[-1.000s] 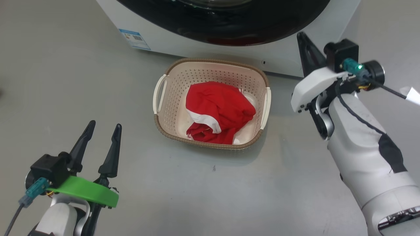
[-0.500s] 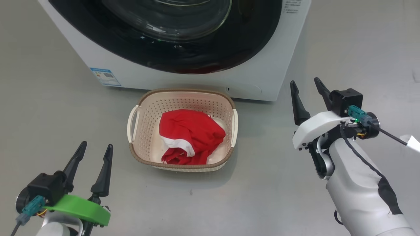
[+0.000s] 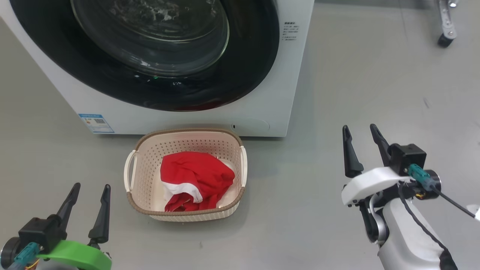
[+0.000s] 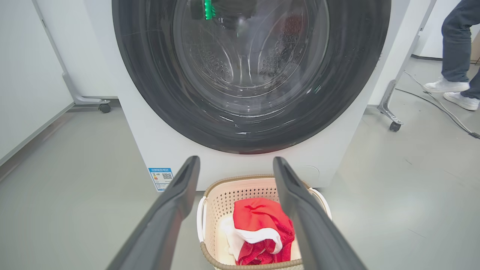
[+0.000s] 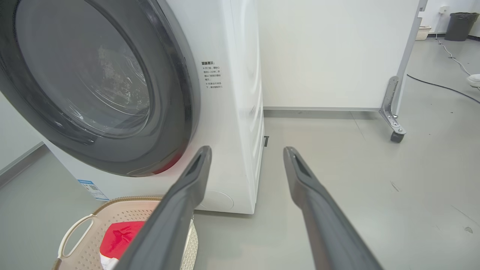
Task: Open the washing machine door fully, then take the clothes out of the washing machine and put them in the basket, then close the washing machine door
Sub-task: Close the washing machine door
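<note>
Left gripper (image 3: 92, 186), lower left, and right gripper (image 3: 358, 127), lower right, are seen spread and empty in the head view; the clothes (image 3: 195, 176) are held in the basket (image 3: 187, 132), lower centre. Left wrist view: the washing machine door (image 4: 142, 93) is seen shut, top centre. Right wrist view: the washing machine (image 5: 240, 150) is shown upper left.
</note>
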### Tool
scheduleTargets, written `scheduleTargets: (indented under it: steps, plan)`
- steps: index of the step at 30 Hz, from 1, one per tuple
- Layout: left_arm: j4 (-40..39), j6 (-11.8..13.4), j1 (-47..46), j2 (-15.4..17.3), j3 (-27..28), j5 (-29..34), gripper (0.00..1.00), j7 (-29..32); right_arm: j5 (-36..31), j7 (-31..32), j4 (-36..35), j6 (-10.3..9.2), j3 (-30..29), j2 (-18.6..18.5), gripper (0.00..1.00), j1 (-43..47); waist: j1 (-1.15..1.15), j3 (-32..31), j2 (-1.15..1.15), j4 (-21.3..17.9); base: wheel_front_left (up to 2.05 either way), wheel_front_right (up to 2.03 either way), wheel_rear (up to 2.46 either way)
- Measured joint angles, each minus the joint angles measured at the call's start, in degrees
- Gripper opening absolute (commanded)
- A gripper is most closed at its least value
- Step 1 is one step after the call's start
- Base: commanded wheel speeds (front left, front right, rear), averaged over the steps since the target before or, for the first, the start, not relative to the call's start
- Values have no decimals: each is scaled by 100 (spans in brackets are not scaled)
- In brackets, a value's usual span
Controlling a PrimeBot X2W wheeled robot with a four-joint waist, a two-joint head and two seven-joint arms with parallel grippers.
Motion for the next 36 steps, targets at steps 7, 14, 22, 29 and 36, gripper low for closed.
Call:
scheduleTargets:
  steps: [7,14,22,29,36]
  plan:
    - [10,0,103,-136,209,157,100,0,-162,0,-481,-70,-137,23,100,611,0,-234,0,-162,0,0,0]
    - [-29,0,247,-237,300,233,100,0,-255,0,-800,-74,-162,48,100,1046,0,-421,0,-284,0,0,0]
    - [-92,0,318,-323,345,393,100,0,-263,0,-1133,-126,-200,66,100,1361,0,-563,0,-397,0,0,0]
    - [-86,0,432,-400,414,458,100,0,-263,0,-1295,-169,-249,76,100,1560,0,-604,0,-434,0,0,0]
    - [-86,0,455,-427,431,555,100,0,-260,0,-1295,-171,-225,81,100,1723,0,-620,0,-419,0,0,0]
